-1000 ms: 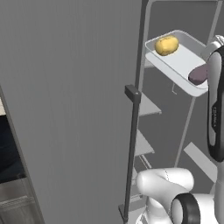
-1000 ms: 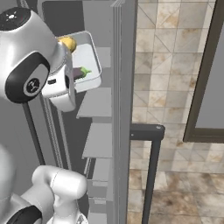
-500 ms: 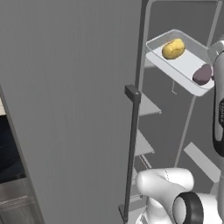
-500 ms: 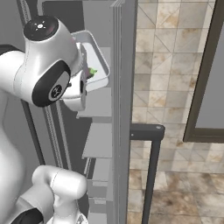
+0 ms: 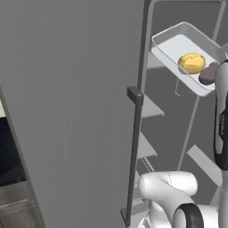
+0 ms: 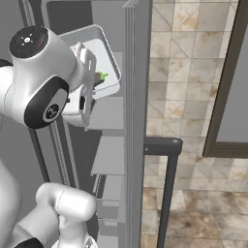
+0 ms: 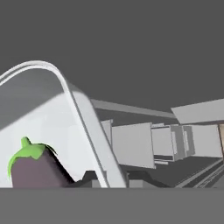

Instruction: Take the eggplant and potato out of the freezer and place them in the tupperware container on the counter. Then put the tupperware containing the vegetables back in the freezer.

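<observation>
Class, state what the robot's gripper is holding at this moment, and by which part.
The gripper holds the tupperware container by its rim, with the eggplant and potato inside.

1. The tupperware container (image 5: 171,42) sits tilted, high inside the freezer (image 5: 67,102), above the inner shelves (image 5: 149,107).
2. The potato (image 5: 192,63) and the eggplant (image 5: 208,74) lie in it, touching, at its lower end.
3. The door handle (image 5: 133,151) stands left of the shelves.

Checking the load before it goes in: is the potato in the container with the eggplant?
Yes, the potato lies beside the eggplant inside the container.
</observation>
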Available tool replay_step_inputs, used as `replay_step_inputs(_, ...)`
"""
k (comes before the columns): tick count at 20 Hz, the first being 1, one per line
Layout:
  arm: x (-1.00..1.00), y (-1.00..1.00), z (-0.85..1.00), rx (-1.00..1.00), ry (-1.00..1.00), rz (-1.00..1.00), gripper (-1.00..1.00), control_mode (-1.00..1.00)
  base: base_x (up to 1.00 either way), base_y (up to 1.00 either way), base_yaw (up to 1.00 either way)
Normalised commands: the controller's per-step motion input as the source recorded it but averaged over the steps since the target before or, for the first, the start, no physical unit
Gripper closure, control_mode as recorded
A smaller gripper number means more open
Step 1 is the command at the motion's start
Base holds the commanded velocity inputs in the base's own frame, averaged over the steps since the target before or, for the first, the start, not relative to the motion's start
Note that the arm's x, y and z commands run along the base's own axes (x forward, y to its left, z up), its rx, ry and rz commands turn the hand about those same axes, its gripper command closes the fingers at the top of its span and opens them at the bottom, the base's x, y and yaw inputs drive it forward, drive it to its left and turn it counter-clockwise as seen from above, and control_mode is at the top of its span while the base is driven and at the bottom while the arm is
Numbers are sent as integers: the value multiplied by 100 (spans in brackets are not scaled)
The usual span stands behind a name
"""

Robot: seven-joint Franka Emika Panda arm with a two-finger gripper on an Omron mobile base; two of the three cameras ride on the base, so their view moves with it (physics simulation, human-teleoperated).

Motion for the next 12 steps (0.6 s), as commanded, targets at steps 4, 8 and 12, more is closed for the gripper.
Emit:
replay_step_inputs(4, 0, 3, 0, 0, -2, -15, 100, -100, 0, 0, 0)
replay_step_inputs(8, 0, 0, -5, 3, 0, -15, 100, -100, 0, 0, 0)
replay_step_inputs(12, 10, 0, -15, 5, 0, -11, 100, -100, 0, 0, 0)
